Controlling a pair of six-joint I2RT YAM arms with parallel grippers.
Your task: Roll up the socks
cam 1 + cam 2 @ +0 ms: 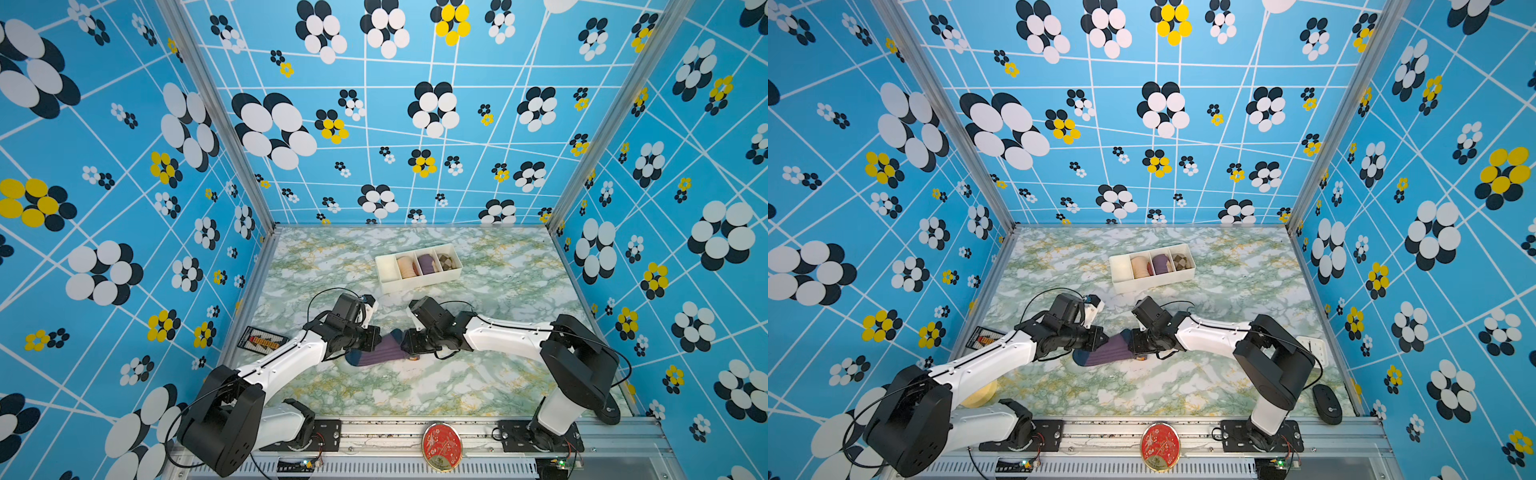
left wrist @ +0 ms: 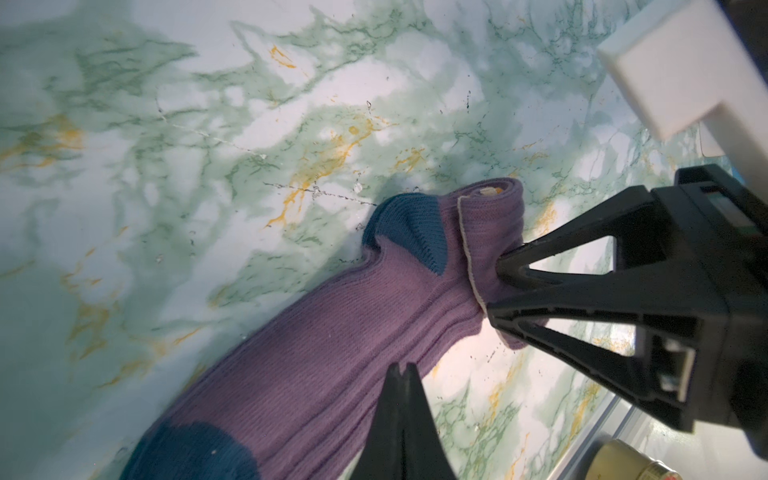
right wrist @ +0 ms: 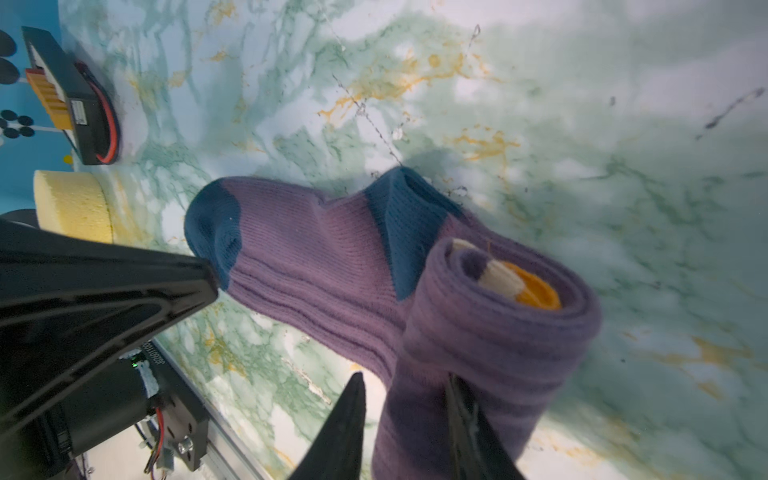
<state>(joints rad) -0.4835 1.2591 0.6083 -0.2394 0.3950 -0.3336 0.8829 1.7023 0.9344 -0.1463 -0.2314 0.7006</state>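
The right claw [image 3: 405, 376] gripped the rolled end of the socks [image 3: 324, 266]. One finger [image 3: 469, 415] pressed into the roll and its partner sat at the roll's edge. In the left wrist view the fabric bunched between the two tips. The roll lay on its side, with a cream and orange cuff wound at its core.

The left claw [image 2: 401, 368] was closed, fingers together, its tip held above the purple part of the socks.

Under the left claw the unrolled part lay flat on the table [image 1: 415, 386]. It was purple and ribbed, with the teal heel touching the roll and the toe toward the left arm. In both top views the socks lay near the middle of the table, toward its front, with both claws over them.

Behind them, well apart, stood a white tray [image 1: 419, 284]. Three of its compartments held a peach roll [image 1: 407, 266], a purple roll [image 1: 427, 263] and a checked roll [image 1: 446, 261].

A black box [image 1: 262, 340] with orange parts lay at the table's left edge. A yellow sponge [image 1: 980, 395] sat beside the left arm. A mouse [image 1: 1327, 403] lay in the front right corner, and a red tin [image 1: 441, 445] rested on the front rail.
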